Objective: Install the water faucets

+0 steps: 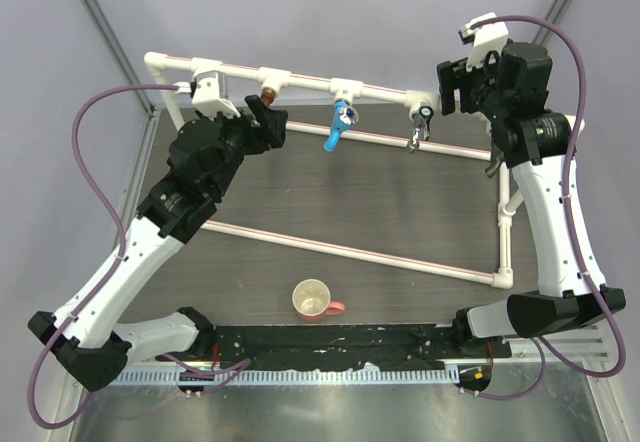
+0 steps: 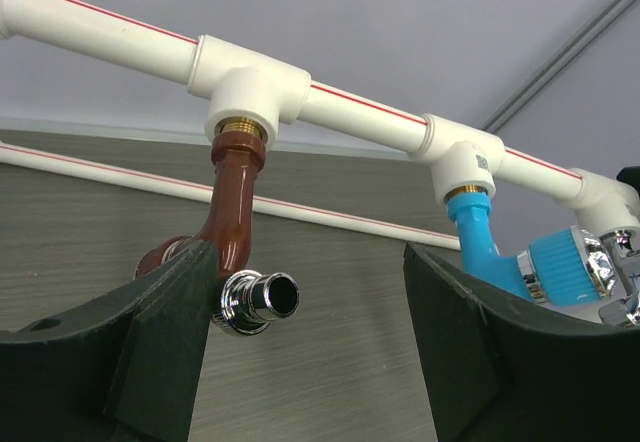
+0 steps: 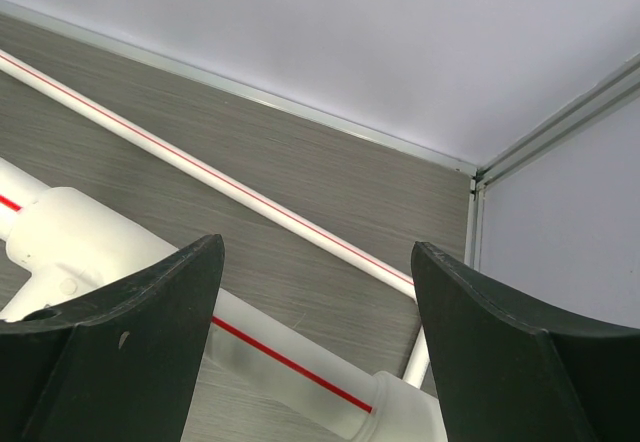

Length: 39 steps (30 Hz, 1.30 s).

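copper faucet [image 2: 232, 202] | between spread left fingers [image 2: 170, 342] | beside one finger

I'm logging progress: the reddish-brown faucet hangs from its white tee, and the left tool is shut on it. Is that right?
Not quite. The reddish-brown faucet does hang from its white tee, but the left tool is open, not shut on it: the left wrist view shows its fingers wide apart, the faucet close beside one of them.
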Available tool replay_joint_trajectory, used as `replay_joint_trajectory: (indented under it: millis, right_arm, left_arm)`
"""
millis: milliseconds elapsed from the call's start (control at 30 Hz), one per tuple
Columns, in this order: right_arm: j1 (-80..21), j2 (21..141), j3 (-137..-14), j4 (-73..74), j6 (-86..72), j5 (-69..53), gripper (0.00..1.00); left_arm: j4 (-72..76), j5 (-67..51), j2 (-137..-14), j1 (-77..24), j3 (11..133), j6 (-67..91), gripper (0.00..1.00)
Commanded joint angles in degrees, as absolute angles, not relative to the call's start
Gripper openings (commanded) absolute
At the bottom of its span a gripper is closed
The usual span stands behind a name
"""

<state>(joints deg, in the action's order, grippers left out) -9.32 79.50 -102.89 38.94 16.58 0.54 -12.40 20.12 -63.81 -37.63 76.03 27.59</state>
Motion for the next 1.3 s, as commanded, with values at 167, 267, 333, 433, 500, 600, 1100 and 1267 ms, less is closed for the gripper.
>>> replay_joint_trajectory:
  millis: [167,267,333,433,500,600,1100,1267]
  right_arm:
    - [-11.78,80.24,-101.43,45.35,15.03,-5.71,0.83]
    - [-11.78,80.42,-101.43,45.35,15.12,-5.71,0.83]
    - [-11.86,80.33,-101.42,45.35,15.12,-5.71,0.83]
    - [-11.95,80.33,-101.43,45.35,15.12,-5.71,0.83]
    - [-11.95,80.42,-101.43,45.35,15.12,-5.63,0.83]
    - [-12.04,80.59,-101.43,45.35,15.12,-5.71,0.83]
    - [-12.13,80.59,-101.60,45.35,15.21,-5.71,0.83]
    - [-12.30,80.51,-101.69,45.44,15.12,-5.71,0.83]
  left_arm:
    - [-20.21,11.06,-69.70,-38.85,82.00,26.72,0.73]
    - [-17.86,12.04,-67.78,-38.94,80.43,26.63,0.75]
    - [-16.62,13.27,-66.63,-38.85,79.19,26.19,0.76]
    - [-16.87,15.64,-65.39,-38.85,79.19,24.96,0.77]
    - [-16.09,17.83,-63.73,-38.94,78.40,26.18,0.85]
    - [-11.35,20.56,-60.66,-38.85,74.89,30.30,0.95]
    - [-7.12,27.35,-53.08,-38.94,68.20,20.94,0.86]
    - [-8.70,21.80,-55.19,-39.20,69.61,10.47,0.81]
